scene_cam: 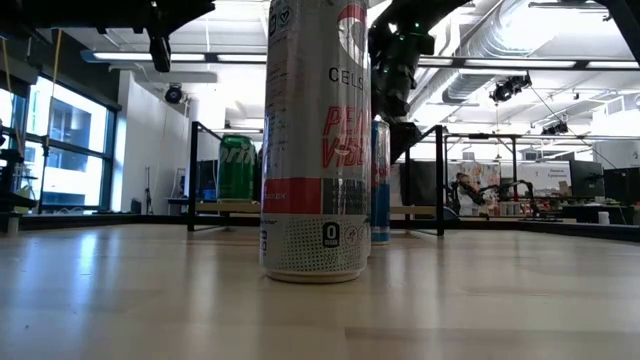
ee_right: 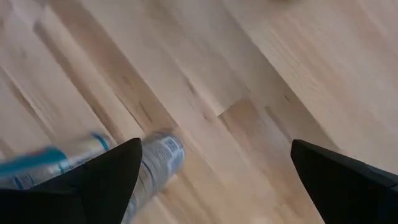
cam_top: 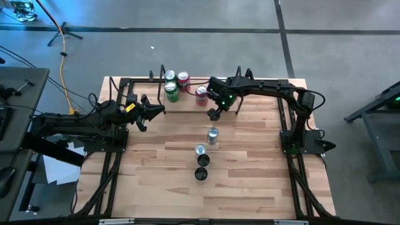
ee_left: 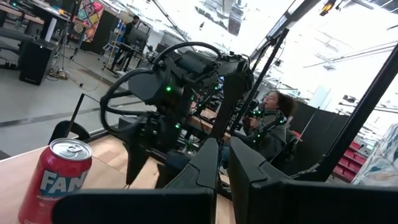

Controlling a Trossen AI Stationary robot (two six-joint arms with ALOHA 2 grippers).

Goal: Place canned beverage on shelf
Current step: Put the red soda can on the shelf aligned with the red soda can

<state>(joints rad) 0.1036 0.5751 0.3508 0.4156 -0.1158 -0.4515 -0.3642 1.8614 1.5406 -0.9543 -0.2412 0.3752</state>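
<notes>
The shelf (cam_top: 187, 98) stands along the table's far edge and bears several upright cans, among them a green can (cam_top: 170, 92) and a red can (cam_top: 201, 95). Several more cans stand in a row down the middle of the table, from a silver-blue can (cam_top: 212, 135) to a dark-topped can (cam_top: 200, 174) nearest the front edge. My right gripper (cam_top: 214, 115) hangs open in front of the shelf, pointing steeply down, just beyond the silver-blue can (ee_right: 155, 163), and touches nothing. My left gripper (cam_top: 149, 112) is shut and empty at the table's left side.
In the low view a tall white can (scene_cam: 315, 140) stands nearest, a blue can (scene_cam: 381, 180) behind it and the shelf's green can (scene_cam: 237, 167) farther back. The left wrist view shows a red can (ee_left: 56, 180). Bare tabletop (cam_top: 250, 175) lies on both sides of the row.
</notes>
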